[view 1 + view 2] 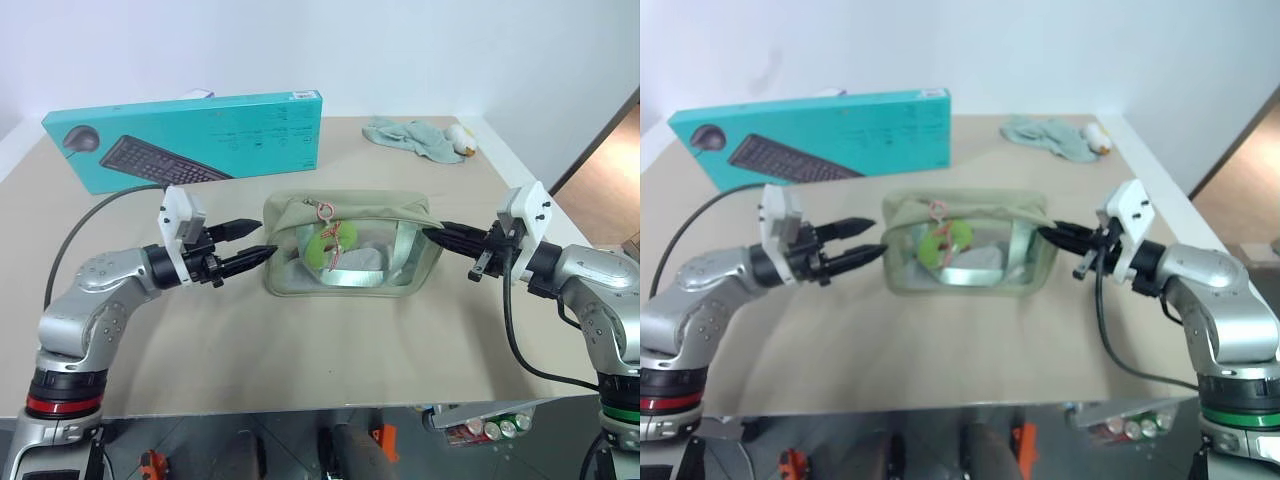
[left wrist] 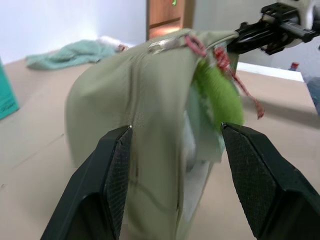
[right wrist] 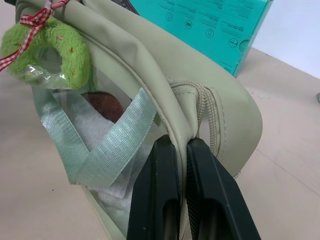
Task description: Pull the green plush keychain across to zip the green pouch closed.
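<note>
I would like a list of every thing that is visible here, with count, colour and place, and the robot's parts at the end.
green pouch: one, pale sage green with clear panels, middle of the table.
green plush keychain: one, lime green with a pink-red cord, hanging over the pouch's front.
keyboard box: one, teal, far left of the table.
cloth: one, pale green, far right of the table.
table: one, beige.
left gripper: one, black fingers, open beside the pouch's left end.
right gripper: one, black fingers, shut on the pouch's right end.

Right pincer (image 1: 432,233) pinches green pouch (image 1: 352,245).
</note>
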Available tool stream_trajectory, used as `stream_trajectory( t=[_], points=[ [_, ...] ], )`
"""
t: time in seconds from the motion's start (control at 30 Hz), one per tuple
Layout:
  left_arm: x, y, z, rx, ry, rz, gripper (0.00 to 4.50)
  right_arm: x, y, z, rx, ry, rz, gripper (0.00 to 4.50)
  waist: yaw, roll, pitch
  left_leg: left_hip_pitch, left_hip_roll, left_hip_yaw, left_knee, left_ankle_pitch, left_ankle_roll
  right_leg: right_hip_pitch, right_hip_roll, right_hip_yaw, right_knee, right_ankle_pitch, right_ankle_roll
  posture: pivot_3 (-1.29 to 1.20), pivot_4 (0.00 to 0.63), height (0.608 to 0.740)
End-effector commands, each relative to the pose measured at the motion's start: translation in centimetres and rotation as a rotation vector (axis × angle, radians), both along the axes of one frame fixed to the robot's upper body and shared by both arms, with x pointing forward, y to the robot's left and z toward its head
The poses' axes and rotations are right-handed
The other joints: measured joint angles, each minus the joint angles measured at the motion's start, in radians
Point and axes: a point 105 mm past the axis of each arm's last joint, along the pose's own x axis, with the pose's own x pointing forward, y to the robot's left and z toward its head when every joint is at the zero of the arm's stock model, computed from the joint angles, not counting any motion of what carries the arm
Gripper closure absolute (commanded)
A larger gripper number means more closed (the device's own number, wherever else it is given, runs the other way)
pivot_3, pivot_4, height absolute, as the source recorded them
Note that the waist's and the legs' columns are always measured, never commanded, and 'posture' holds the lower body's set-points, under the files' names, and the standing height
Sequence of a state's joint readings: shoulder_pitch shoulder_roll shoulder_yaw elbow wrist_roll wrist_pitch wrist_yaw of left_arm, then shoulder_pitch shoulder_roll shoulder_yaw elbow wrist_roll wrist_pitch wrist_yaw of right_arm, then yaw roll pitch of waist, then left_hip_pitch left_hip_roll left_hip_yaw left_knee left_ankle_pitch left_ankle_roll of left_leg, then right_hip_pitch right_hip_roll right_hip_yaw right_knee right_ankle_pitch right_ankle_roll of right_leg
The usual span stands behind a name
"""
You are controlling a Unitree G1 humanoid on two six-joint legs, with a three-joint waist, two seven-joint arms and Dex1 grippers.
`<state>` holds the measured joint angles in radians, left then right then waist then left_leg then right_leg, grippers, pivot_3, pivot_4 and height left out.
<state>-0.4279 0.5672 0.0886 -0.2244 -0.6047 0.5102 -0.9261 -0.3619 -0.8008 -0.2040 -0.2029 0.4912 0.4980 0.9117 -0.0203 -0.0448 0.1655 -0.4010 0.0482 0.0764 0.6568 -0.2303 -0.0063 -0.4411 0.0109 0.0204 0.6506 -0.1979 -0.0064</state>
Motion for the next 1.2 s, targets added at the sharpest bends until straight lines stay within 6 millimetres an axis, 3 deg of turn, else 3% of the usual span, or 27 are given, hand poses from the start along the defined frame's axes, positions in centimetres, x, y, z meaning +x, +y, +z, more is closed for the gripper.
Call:
stream_trajectory(
  t=[0.03,0.17,0.3,0.57,0.73,0.9,0.97,1.07,1.2],
  points=[
    [0.4,-0.6,1.0,0.005,-0.067,-0.017,3.00,-0.6,0.0,1.2,-0.010,-0.044,0.004,4.50,0.000,0.000,0.000,0.000,0.000,0.000,0.000,0.000,0.000,0.000,0.000,0.000,0.000,0.000,0.000,0.00,0.150,0.740],
    [0.7,-1.0,0.8,0.018,-0.077,-0.026,4.38,-0.8,-0.1,1.2,-0.007,-0.043,-0.001,4.50,-0.001,0.000,0.000,0.000,0.000,0.000,0.000,0.000,0.000,0.000,0.000,0.000,0.000,0.000,0.000,0.00,0.150,0.740],
    [0.5,-1.5,0.7,0.018,-0.076,-0.045,4.48,-1.1,-0.1,1.2,0.008,-0.038,-0.003,4.50,0.000,0.000,0.000,0.000,0.000,0.000,0.000,0.000,0.000,0.000,0.000,0.000,0.000,0.000,0.000,0.00,0.150,0.740],
    [0.2,-2.0,0.8,0.014,-0.071,-0.073,4.50,-2.7,-0.8,2.2,-0.031,-0.035,-0.026,1.76,0.001,0.000,0.000,-0.001,0.000,0.000,0.000,0.000,0.000,0.000,-0.001,0.000,0.000,0.000,0.001,0.00,0.150,0.740],
    [0.2,-2.2,0.8,0.020,-0.066,-0.080,4.50,-4.8,1.4,4.3,-0.016,-0.061,0.038,0.04,0.001,0.000,0.000,-0.001,0.000,-0.001,0.000,0.000,0.000,0.000,-0.001,0.000,0.000,0.000,0.001,0.00,0.150,0.740],
    [0.3,-2.4,0.8,0.027,-0.064,-0.085,4.50,-5.9,6.1,5.8,0.147,-0.061,0.170,0.01,-0.001,-0.001,0.000,0.001,0.000,-0.001,0.000,0.000,0.000,0.001,0.000,0.000,0.000,0.000,0.001,0.00,0.150,0.740],
    [0.4,-2.5,0.8,0.027,-0.068,-0.082,4.50,-5.6,7.3,5.0,0.206,-0.018,0.189,0.01,0.002,-0.001,-0.001,0.001,0.000,-0.001,0.000,0.000,0.000,0.001,0.000,0.000,0.000,0.001,0.000,0.00,0.150,0.740],
    [0.4,-2.6,1.0,0.026,-0.069,-0.083,4.50,-4.5,7.3,2.7,0.262,0.080,0.155,0.01,0.002,-0.003,-0.002,-0.001,0.000,-0.001,0.000,0.000,0.000,0.001,-0.001,-0.001,-0.001,0.000,0.000,0.00,0.150,0.740],
    [0.5,-2.5,1.0,0.029,-0.071,-0.077,4.50,-4.3,7.2,1.5,0.243,0.114,0.162,0.01,0.001,-0.002,-0.001,-0.003,0.000,-0.001,0.000,0.000,0.001,-0.001,-0.003,0.000,-0.001,-0.001,0.003,0.00,0.150,0.740]
  ],
)
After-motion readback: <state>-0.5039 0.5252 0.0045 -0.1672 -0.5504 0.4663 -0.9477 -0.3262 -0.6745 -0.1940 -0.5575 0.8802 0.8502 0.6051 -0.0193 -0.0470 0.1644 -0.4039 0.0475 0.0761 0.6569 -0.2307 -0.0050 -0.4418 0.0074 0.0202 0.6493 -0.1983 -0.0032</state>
